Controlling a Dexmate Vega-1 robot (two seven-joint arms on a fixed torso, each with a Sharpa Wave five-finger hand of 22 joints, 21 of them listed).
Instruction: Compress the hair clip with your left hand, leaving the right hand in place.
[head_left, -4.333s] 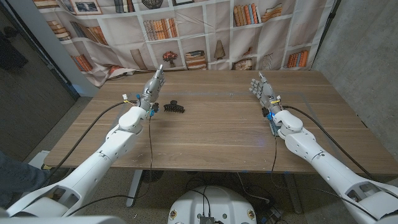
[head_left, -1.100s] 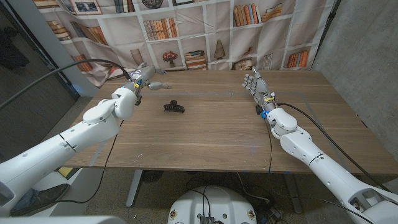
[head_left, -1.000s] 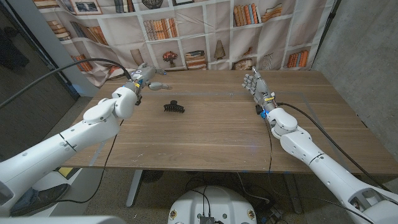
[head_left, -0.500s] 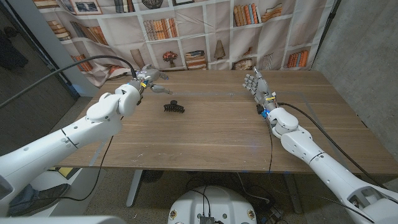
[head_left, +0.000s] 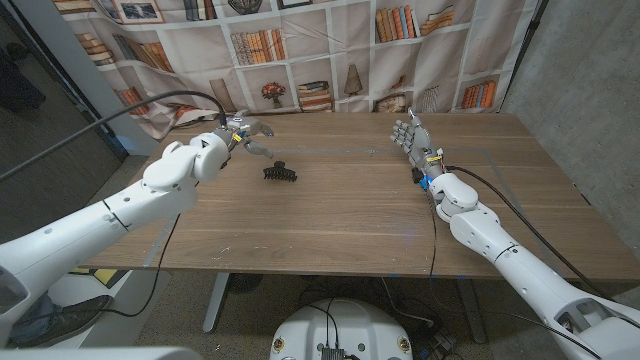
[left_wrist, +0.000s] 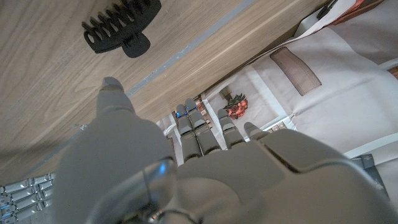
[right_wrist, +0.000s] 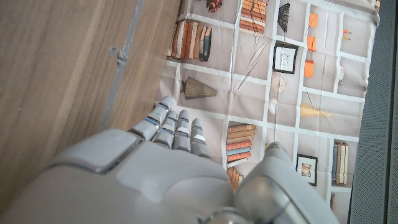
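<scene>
Black plastic hair clip (head_left: 279, 172) lies on the tabletop (head_left: 330, 210) just beside my left robot hand (head_left: 247, 133), fingers apart and empty; it looks light, springy, so I'd pinch its tabs while the right robot hand (head_left: 411, 134) waits, fingers spread.

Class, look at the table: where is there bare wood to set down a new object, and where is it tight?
The widest bare patch is the table middle and near edge, bordered by the hair clip on one side and the right hand on the other. The strip between clip and right hand is open too. It is tightest at the far left, where the left hand hovers close by the clip.
</scene>
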